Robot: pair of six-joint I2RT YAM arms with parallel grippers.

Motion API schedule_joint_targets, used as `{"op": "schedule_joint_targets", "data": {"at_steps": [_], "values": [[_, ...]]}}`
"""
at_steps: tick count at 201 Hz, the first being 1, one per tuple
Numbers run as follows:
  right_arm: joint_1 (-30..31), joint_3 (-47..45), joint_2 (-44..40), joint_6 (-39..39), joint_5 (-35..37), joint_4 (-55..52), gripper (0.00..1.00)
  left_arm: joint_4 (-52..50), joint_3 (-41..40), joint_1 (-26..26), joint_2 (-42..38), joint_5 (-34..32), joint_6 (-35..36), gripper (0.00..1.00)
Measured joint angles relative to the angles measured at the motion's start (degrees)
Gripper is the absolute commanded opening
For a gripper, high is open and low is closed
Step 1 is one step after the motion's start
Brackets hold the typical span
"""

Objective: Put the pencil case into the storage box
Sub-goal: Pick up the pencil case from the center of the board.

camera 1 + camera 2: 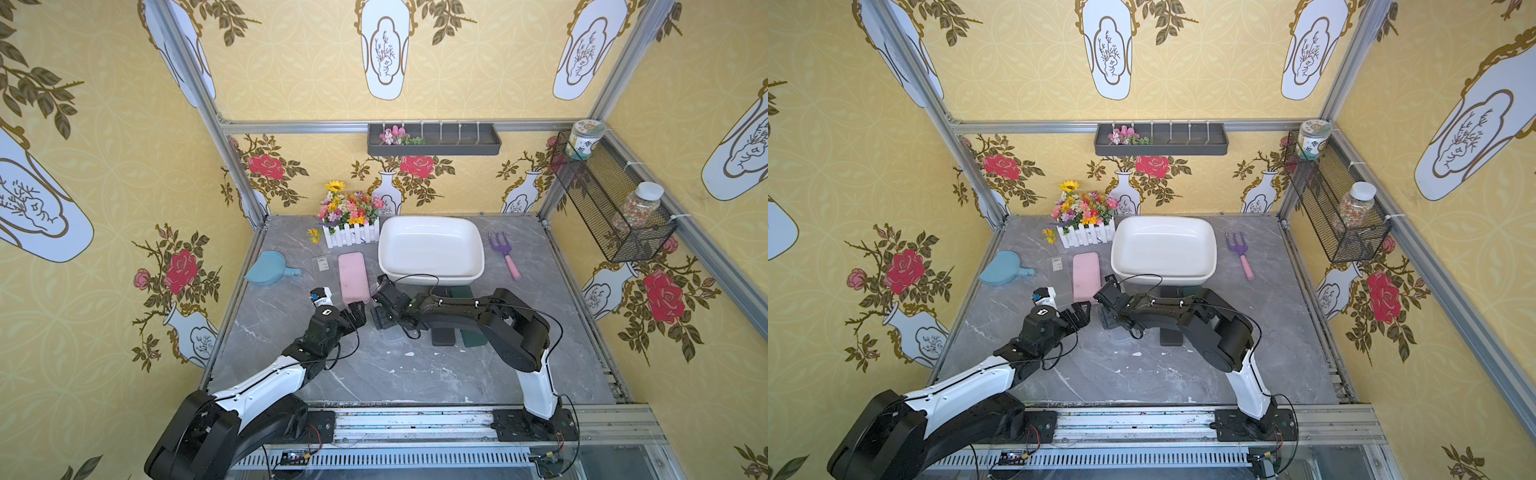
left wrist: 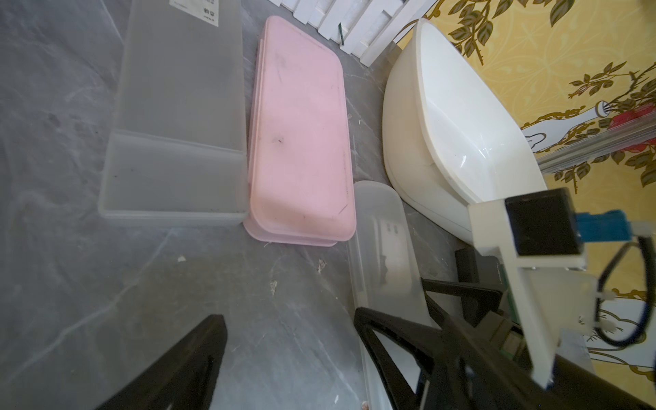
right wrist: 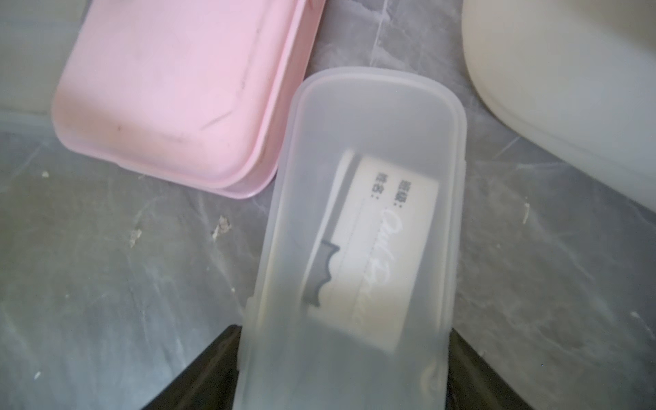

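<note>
Left gripper [image 1: 356, 313] nearest in top views: fingers spread wide, just short of pink rounded plastic pencil case [image 1: 353, 277]; glossy white rounded plastic storage box [image 1: 1163, 249] just beside that. Left wrist: clear rectangular plastic case [image 2: 177, 124], white sticker [image 2: 198, 10], print unreadable. Right wrist: right gripper [image 3: 344, 332] pinching frosted translucent pencil case [image 3: 358, 220], sitting between pink case and box. Card [image 3: 383, 255] inside: two short Chinese lines plus cursive script, too blurred to read.
</note>
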Motion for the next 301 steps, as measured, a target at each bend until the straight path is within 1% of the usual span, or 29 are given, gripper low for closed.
{"op": "schedule_joint_targets", "data": {"at_steps": [30,78,98,225,301], "values": [[0.8,0.9,-0.5,-0.6,0.1,-4.0,0.79,0.0,-0.3,0.4,0.1,0.0,0.3,1.00],[0.9,0.9,-1.8,-1.2,0.0,-7.8,0.76,0.1,-1.2,0.8,-0.3,0.0,0.4,1.00],[1.0,0.9,-2.3,-1.4,0.0,-9.2,0.77,0.0,-1.6,1.1,-0.6,0.0,0.4,1.00],[1.4,4.1,-3.7,-2.7,-0.2,-12.2,0.78,0.4,-2.0,1.8,-0.2,0.0,0.6,1.00],[1.0,9.0,-5.2,-4.5,-0.2,-14.9,0.79,-1.9,-1.2,2.1,-3.8,-1.3,0.6,1.00]]}}
